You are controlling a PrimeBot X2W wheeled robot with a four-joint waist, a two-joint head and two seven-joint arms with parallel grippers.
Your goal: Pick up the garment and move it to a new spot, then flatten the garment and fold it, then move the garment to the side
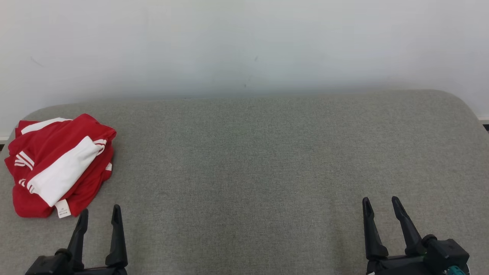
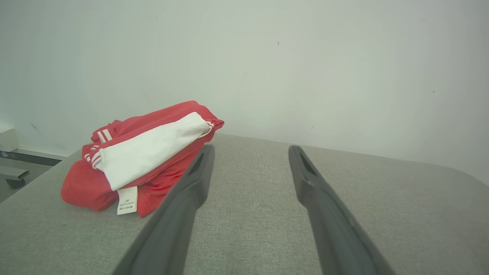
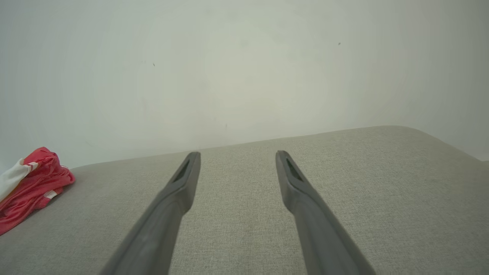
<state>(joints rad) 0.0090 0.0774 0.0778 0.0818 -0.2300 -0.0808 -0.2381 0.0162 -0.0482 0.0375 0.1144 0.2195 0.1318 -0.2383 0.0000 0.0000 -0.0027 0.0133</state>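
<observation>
The garment [image 1: 61, 164] is a red and white piece of clothing, bundled in a loose folded heap at the far left of the grey padded surface [image 1: 252, 160]. A white label hangs at its near edge. My left gripper [image 1: 100, 212] stands open just in front of it and slightly to its right, touching nothing. In the left wrist view the garment [image 2: 145, 160] lies left of my open left gripper [image 2: 250, 149]. My right gripper [image 1: 380, 202] is open at the lower right, far from the cloth. The right wrist view shows my right gripper [image 3: 237, 154] open and the garment [image 3: 30, 183] at the left edge.
A pale wall [image 1: 244, 46] rises right behind the padded surface. The surface has rounded back corners, and floor with a low base shows past its left edge [image 2: 15, 172]. Bare grey fabric stretches from the garment to the right side.
</observation>
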